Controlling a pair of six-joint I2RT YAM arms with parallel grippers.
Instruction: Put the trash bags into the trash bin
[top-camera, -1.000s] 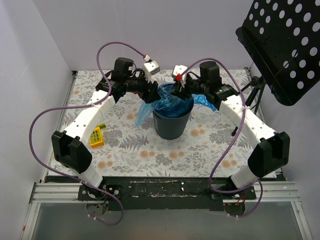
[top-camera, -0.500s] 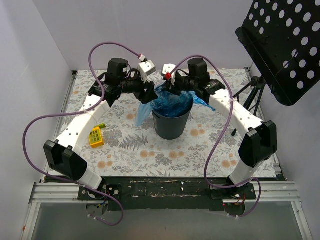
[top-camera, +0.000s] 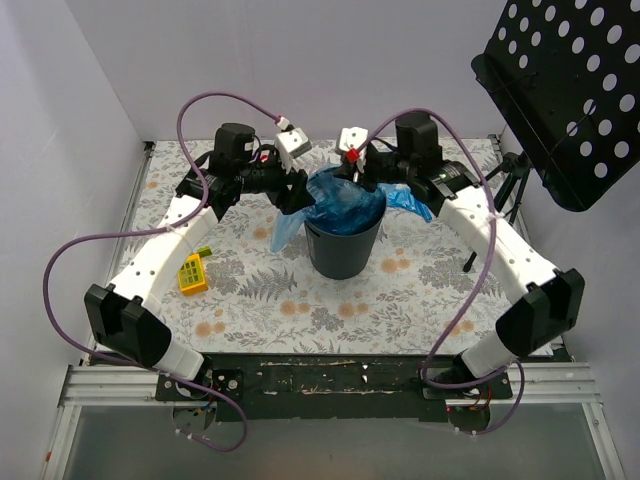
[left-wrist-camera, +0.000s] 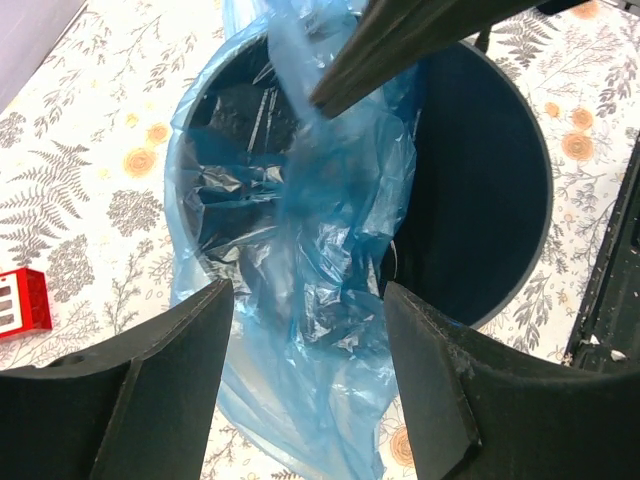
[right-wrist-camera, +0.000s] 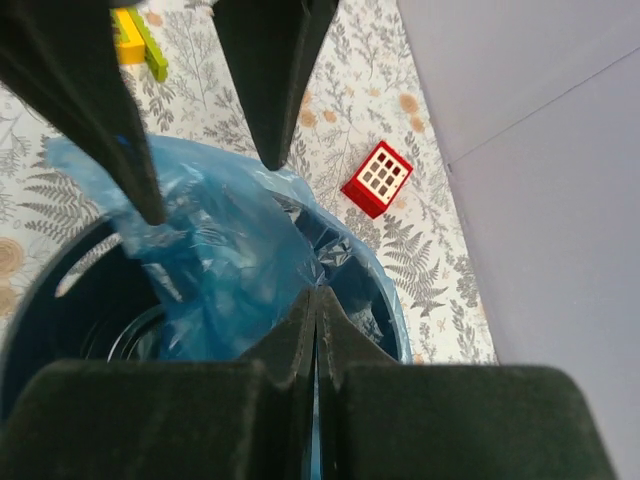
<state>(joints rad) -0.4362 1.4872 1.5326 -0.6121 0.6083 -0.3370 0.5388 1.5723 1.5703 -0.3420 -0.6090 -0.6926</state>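
Note:
The dark trash bin (top-camera: 343, 250) stands mid-table with a blue trash bag (top-camera: 345, 205) draped over its mouth and spilling down its left side (top-camera: 284, 230) and back right. My right gripper (top-camera: 352, 178) hovers over the far rim. In the right wrist view its jaws (right-wrist-camera: 316, 292) are shut, with a strip of the blue film (right-wrist-camera: 215, 265) pinched between them. My left gripper (top-camera: 297, 190) is at the bin's left rim, open. Its fingers (left-wrist-camera: 160, 385) straddle the hanging bag (left-wrist-camera: 320, 300) above the bin (left-wrist-camera: 480, 200) without closing on it.
A yellow block (top-camera: 192, 272) lies on the cloth left of the bin. A red-and-white tile (right-wrist-camera: 378, 178) sits near the back wall. A black perforated music stand (top-camera: 570, 90) on a tripod looms at the right. Walls close off the left and back.
My right gripper has closed on the bag's film over the bin and risen a little. The left gripper moved slightly left, staying open.

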